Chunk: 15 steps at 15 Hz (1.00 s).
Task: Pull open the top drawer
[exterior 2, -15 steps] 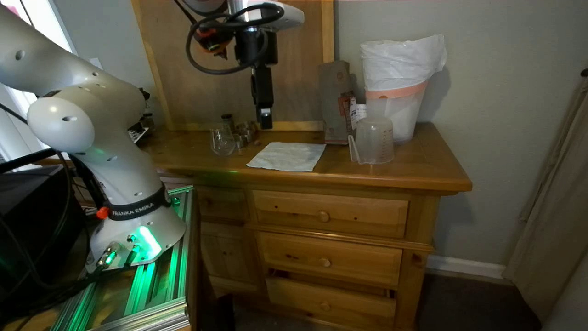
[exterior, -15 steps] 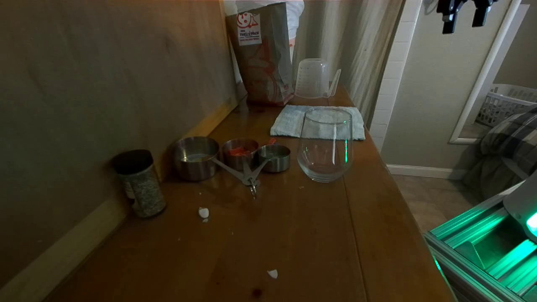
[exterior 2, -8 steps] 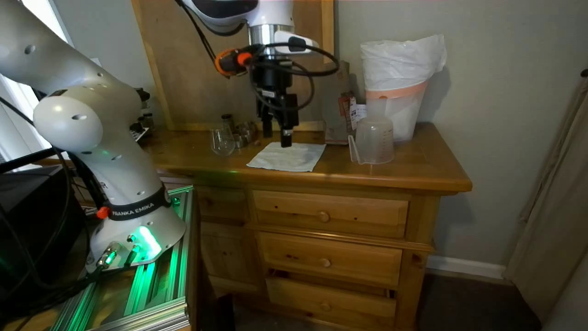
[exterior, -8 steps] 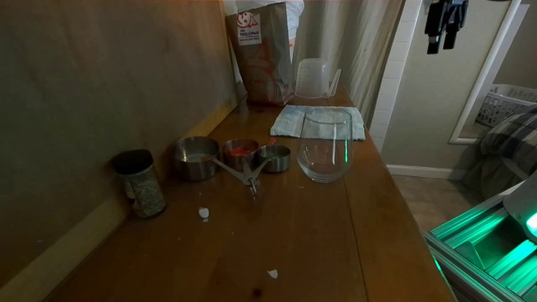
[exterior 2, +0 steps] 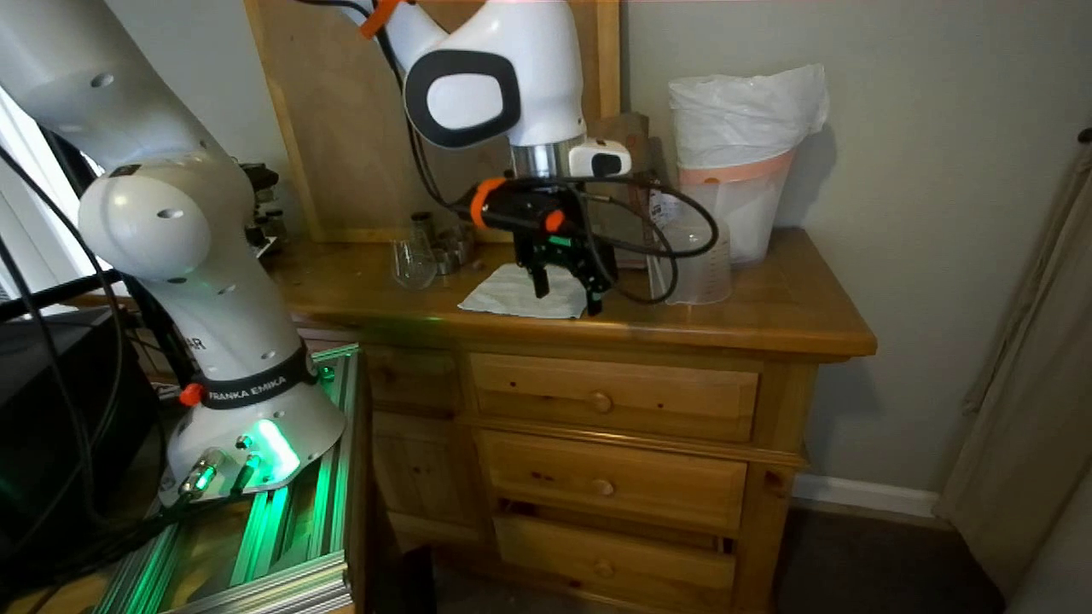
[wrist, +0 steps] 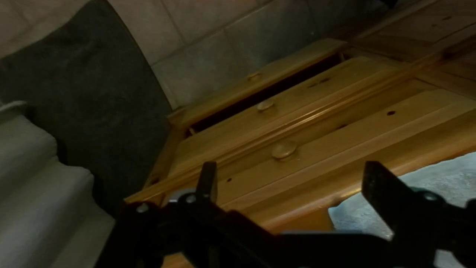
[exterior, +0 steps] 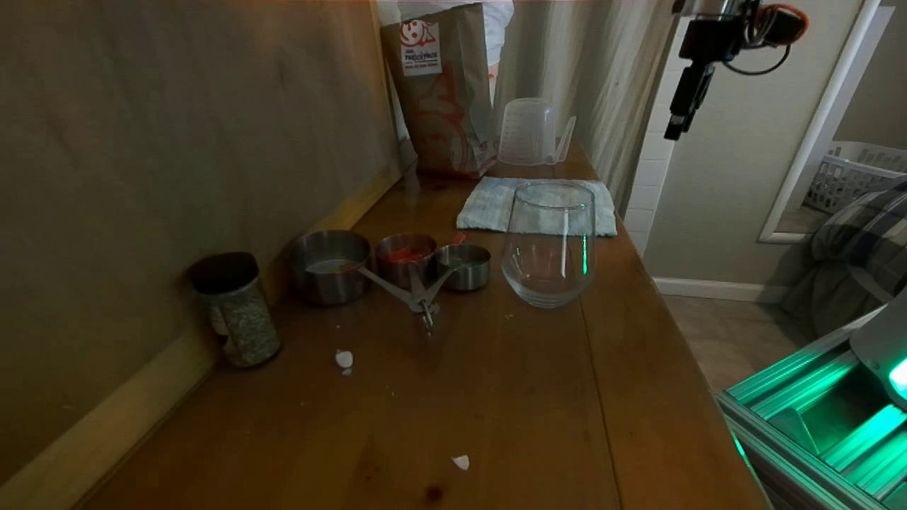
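Obscuring part of top drawer (wrist: pixel 331 140), pincer (wrist: pixel 290 176) spread

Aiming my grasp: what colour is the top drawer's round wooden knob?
Golden-brown knob, clearest in the wrist view.

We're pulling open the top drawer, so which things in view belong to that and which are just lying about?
For the job: top drawer, its knob, fingers.

Just lying about: cloth, glass, metal cups, jar, jug, bag, bin, white bits.
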{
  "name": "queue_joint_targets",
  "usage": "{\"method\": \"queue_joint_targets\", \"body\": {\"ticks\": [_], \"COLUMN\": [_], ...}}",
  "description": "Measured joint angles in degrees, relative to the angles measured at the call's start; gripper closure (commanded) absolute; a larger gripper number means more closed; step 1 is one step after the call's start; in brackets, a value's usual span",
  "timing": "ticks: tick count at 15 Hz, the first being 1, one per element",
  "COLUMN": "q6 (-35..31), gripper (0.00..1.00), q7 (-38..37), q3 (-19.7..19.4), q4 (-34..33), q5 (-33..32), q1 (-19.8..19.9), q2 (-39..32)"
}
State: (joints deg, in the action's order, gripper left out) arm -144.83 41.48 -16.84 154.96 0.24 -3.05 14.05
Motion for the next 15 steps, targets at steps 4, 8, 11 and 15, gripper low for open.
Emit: {"method": "queue_joint_targets", "body": {"ticks": [4,8,11,15], "q6": [1.2,2.9,3.2,3.3], "gripper": [0.0,0.0,0.0,0.0], "q7": [17.4,26.4,26.6,29.3], "q3": [-9.5,-11.7,-11.7,-4.6], "q4": [-0.1,-1.0,-1.4,-1.4], "q5": [14.1,19.5,19.6,22.3], "q1": [-9.9,-11.1,-11.3,-3.4], "q2": [-4.5,-8.8,-9.2,-10.1]}}
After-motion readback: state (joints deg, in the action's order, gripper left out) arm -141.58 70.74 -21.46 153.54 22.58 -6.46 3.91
